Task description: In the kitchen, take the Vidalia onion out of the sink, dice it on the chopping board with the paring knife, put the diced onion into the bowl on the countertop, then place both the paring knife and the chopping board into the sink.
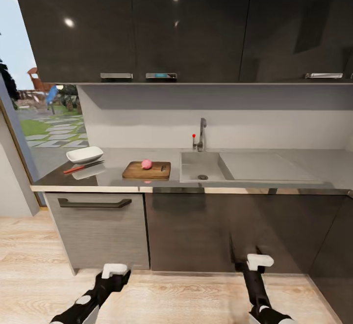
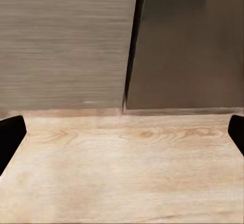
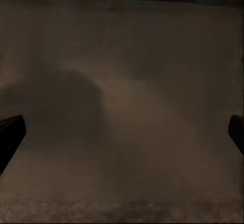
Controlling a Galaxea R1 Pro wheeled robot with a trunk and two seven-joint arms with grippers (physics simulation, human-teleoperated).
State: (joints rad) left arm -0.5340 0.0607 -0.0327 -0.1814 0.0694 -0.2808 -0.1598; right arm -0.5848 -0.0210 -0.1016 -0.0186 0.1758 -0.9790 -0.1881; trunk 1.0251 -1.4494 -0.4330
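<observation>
Below countertop (image 1: pixel 196 184), left gripper (image 1: pixel 114 270), right gripper (image 1: pixel 260 260), lowered, spread

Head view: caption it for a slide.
Vidalia onion rests on chopping board, left of sink; both arms hang low.

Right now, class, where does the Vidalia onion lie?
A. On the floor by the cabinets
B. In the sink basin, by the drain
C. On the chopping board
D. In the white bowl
C. In the head view the Vidalia onion rests on the chopping board, left of the sink, while the bowl farther left holds nothing that can be seen.
</observation>
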